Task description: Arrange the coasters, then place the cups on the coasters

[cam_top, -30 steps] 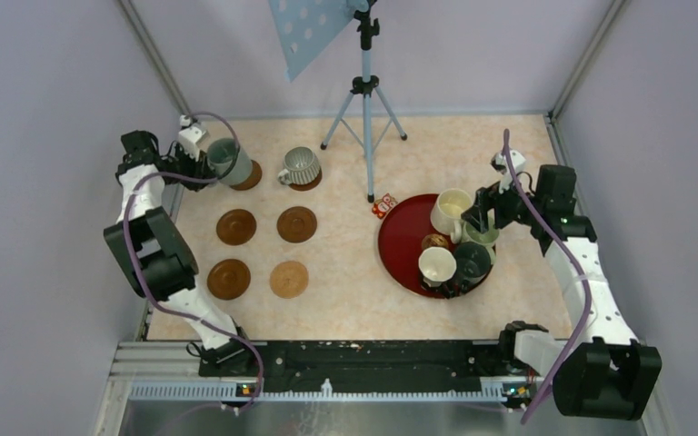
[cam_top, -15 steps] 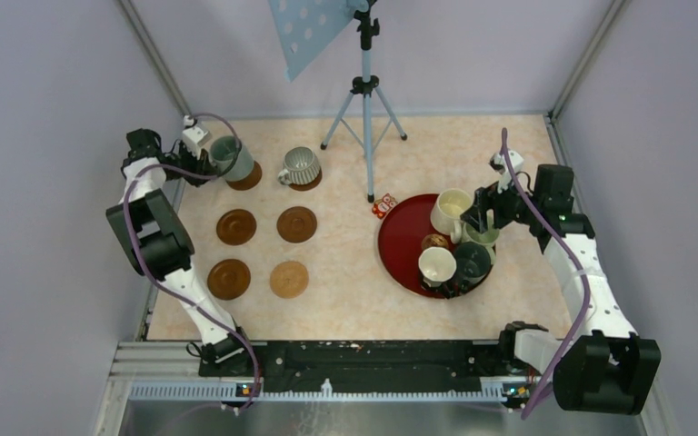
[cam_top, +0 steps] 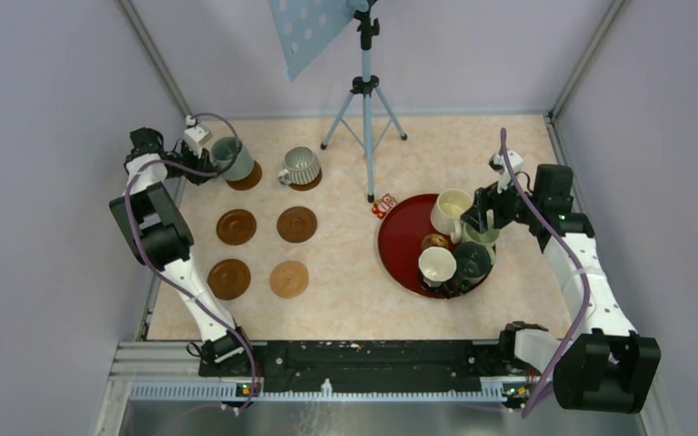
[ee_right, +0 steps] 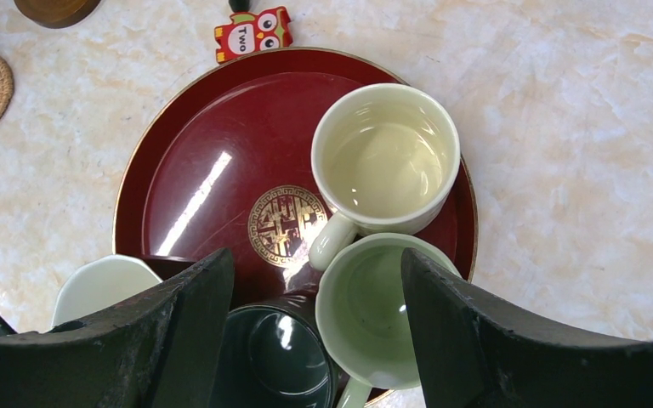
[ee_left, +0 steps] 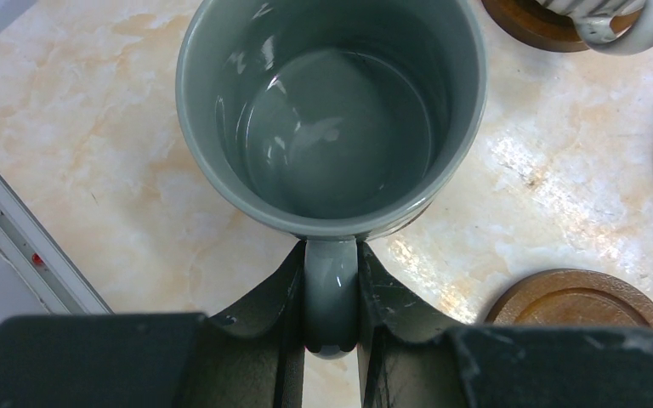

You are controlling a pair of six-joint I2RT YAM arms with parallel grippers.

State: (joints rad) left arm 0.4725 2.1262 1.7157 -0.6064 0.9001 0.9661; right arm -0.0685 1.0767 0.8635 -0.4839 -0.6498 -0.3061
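My left gripper (cam_top: 202, 162) is shut on the handle (ee_left: 332, 293) of the grey-green cup (ee_left: 332, 110), which is upright over the back-left coaster (cam_top: 249, 178). I cannot tell whether it rests on that coaster. The ribbed grey cup (cam_top: 300, 165) stands on the coaster beside it. Several bare coasters (cam_top: 236, 226) (cam_top: 296, 223) (cam_top: 229, 278) (cam_top: 289, 279) lie nearer. My right gripper (ee_right: 315, 272) hangs open above the red tray (ee_right: 195, 170), its fingers straddling the pale green cup (ee_right: 370, 310) and the dark teal cup (ee_right: 281, 357). The cream cup (ee_right: 385, 160) and the white cup (ee_right: 102, 285) share the tray.
A small red owl figure (cam_top: 383, 206) lies at the tray's back-left rim. A tripod (cam_top: 364, 109) stands at the back centre of the table. Purple walls and a metal frame close in the table on three sides.
The left arm has come down and moved a little to the right, with the grey-green cup still gripped and now more upright. The right arm has not moved.
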